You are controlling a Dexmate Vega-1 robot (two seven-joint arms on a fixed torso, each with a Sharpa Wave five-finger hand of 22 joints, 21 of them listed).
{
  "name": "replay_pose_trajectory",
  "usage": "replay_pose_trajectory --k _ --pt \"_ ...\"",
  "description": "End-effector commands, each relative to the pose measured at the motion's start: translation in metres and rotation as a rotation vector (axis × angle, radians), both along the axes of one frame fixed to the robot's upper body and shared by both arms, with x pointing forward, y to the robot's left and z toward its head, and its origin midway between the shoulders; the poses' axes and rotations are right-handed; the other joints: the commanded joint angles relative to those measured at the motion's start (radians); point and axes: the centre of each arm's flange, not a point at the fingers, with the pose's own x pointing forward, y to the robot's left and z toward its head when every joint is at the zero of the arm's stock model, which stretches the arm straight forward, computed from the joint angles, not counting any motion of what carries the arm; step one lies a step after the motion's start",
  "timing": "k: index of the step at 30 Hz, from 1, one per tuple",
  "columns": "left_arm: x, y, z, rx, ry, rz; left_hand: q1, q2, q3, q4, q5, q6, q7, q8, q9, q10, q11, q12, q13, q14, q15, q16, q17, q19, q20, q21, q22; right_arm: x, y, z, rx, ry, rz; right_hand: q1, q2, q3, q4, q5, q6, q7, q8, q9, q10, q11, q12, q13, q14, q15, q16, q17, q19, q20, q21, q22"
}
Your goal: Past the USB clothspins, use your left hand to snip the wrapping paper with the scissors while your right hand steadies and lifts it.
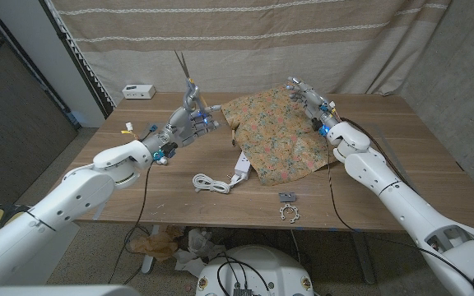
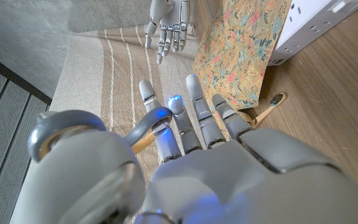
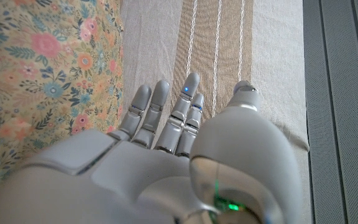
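The left hand (image 1: 189, 122) is raised over the left part of the wooden surface (image 1: 385, 148), a little in from the far edge, and it holds the scissors (image 1: 185, 74) by their grey handle loops, with the thin blades pointing up towards the curtain (image 1: 245, 41) behind. In the left wrist view a grey loop (image 2: 145, 127) curls around one finger, while the other fingers (image 2: 194, 112) reach out straight. The flowered wrapping paper (image 1: 282, 136) lies spread across the middle of the surface, running from near the far edge down towards the front, and its near-left corner lies over one end of a white power strip (image 1: 241, 170). The right hand (image 1: 313, 100) is at the paper's far right corner, fingers extended and fairly close together; whether it touches or pinches the paper is hard to make out. A coiled white cable (image 1: 210, 182) lies just left of the power strip. Towards the front edge sit a small grey clip (image 1: 286, 197) and a pale ring-shaped piece (image 1: 288, 215). A small white box (image 1: 138, 90) stands at the far left corner.
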Motion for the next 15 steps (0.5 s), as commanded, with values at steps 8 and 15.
replay_pose_trajectory --k 8,15 --pt "-0.023 0.011 -0.009 -0.008 0.057 0.028 -0.001 0.006 -0.003 -0.001 0.008 -0.006 0.041 0.001 0.002 0.033 -0.046 0.015 -0.002 0.009 -0.119 0.012 0.002 0.004 -0.003 0.005 0.003 -0.010 0.002 -0.002 -0.101 -0.067 -0.136 -0.020 -0.020 -0.030 0.004 0.012 -0.042 0.001 0.002 -0.006 -0.055 0.009 -0.024 -0.019 -0.005 -0.174 -0.112 -0.084 -0.015 -0.043 -0.023 -0.039" --pt "-0.034 0.020 -0.014 -0.006 0.108 0.042 -0.001 0.006 -0.002 -0.001 0.009 -0.005 0.041 0.001 0.002 0.034 -0.045 0.024 0.002 0.006 -0.118 0.013 0.005 0.004 -0.002 0.005 0.003 -0.010 0.004 -0.002 -0.112 -0.078 -0.147 -0.019 -0.021 -0.036 0.004 0.017 -0.057 0.003 0.005 -0.008 -0.078 0.006 -0.031 -0.029 -0.025 -0.172 -0.176 -0.125 -0.024 -0.038 -0.038 -0.064"
